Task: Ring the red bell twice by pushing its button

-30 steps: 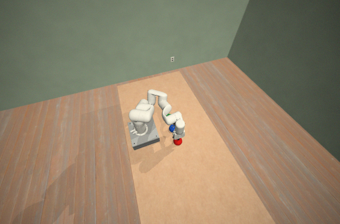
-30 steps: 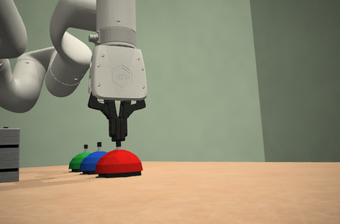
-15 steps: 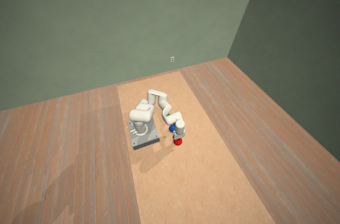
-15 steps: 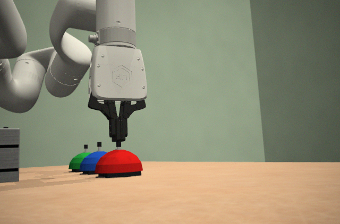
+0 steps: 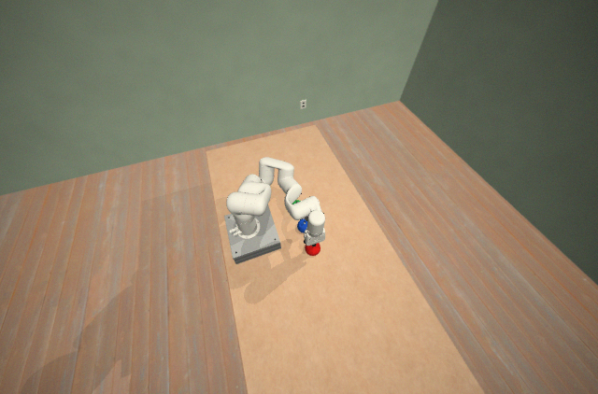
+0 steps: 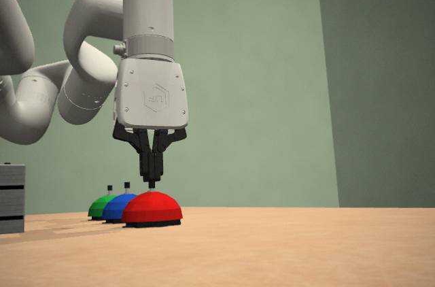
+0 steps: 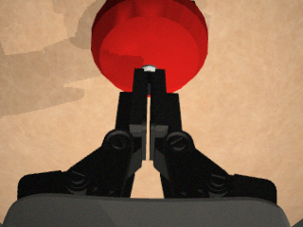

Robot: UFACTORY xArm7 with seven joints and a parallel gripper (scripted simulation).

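The red bell [image 5: 312, 249] [image 6: 151, 208] [image 7: 150, 34] is a red dome on a black base, nearest in a row of three. Its black button [image 6: 151, 184] stands just under my fingertips and sits lower than the buttons of the other two bells. My gripper [image 6: 151, 178] [image 7: 149, 88] [image 5: 312, 242] is shut with nothing between the fingers and points straight down, its tips touching the top of the red bell's button. The blue bell [image 6: 117, 207] [image 5: 302, 224] and the green bell [image 6: 99, 206] stand behind the red one, their buttons up.
The bells stand on a tan mat [image 5: 337, 312] [image 6: 281, 248] over a wooden floor [image 5: 121, 259]. The robot's grey base block [image 5: 250, 246] [image 6: 12, 197] is to the left of the bells. The arm's links hang above the blue and green bells.
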